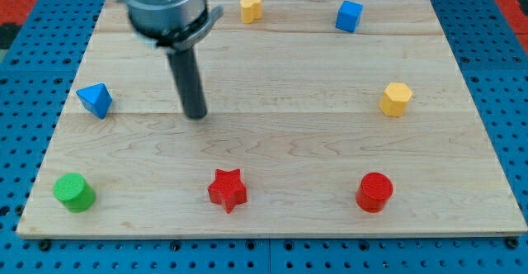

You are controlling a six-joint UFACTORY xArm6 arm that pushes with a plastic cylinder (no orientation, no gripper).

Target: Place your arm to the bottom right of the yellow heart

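Observation:
The yellow heart (251, 8) lies near the view's top edge of the wooden board (297, 134), a little left of centre. My tip (196, 115) moves over the board well below and to the left of the heart, apart from every block. The nearest block to the tip is the red star below it.
A blue cube (349, 16) sits at the top right. A yellow hexagon (396, 99) sits at the right. A green cylinder (74, 192), a red star (228, 190) and a red cylinder (374, 192) line the bottom. Blue pegboard (503, 76) surrounds the board.

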